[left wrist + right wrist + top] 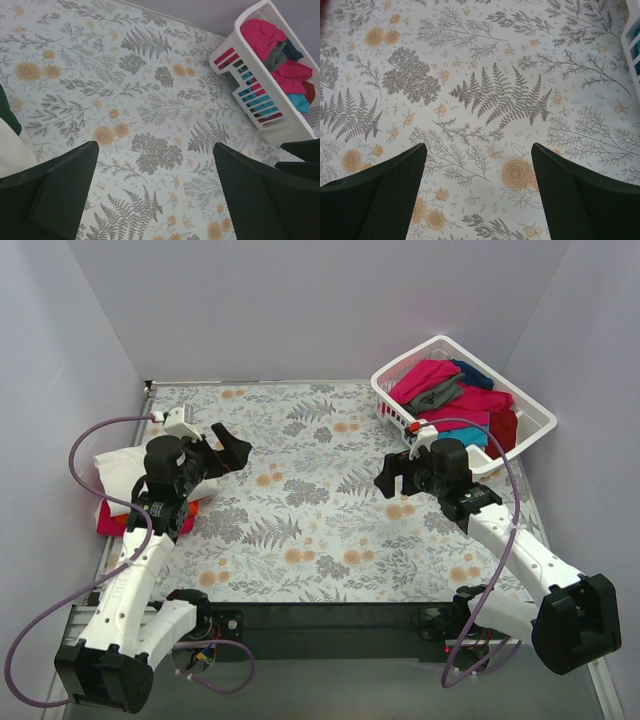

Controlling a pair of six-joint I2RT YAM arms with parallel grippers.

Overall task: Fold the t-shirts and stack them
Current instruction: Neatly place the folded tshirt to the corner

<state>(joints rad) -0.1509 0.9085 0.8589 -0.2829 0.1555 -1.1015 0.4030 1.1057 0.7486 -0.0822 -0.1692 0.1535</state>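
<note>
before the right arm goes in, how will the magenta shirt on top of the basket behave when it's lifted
Probably floppy: the magenta shirt lies crumpled in soft folds, so it should drape from wherever it is pinched. It may drag along the grey shirt lying against it. The basket looks like light plastic and could shift if cloth snags.

A white slatted basket (405, 358) sits on the far right corner of the surface (330, 612), skewed to its edges. A grey cover (300, 500) printed with ferns and orange blossoms lies flat across it. Pale walls (320, 300) stand on three sides.
</note>
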